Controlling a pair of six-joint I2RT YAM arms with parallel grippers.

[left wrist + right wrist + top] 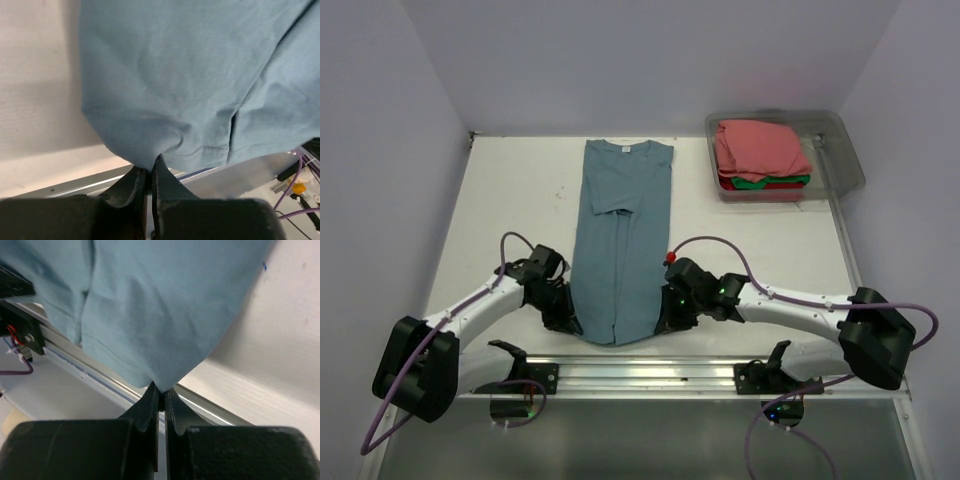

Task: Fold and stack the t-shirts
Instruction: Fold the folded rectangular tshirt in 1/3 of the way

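A metal rail (650,372) runs along the near edge of the bench (510,200), with both arm bases bolted to it and purple cables (390,400) looping off each side. Just beyond it, the left claw (565,318) (150,172) is pinched tight on the near left corner of the blue t-shirt (620,250) (175,75) (150,300). The right claw (665,318) (161,390) is pinched just as tight on the near right corner. In both wrist views the cloth gathers to a point between the closed fingers.

The blue t-shirt lies as a long narrow strip down the middle of the bench, collar at the far end, hem at the rail, with a sleeve folded over its upper half.

The bench top is matt white with a few faint marks. Plain pale lavender walls (620,60) close it in on three sides.

At the far right corner stands a clear plastic bin (840,150). It holds a folded stack: a pink t-shirt (755,148) on top, with a green t-shirt (750,183) and a red t-shirt (785,187) showing beneath it.
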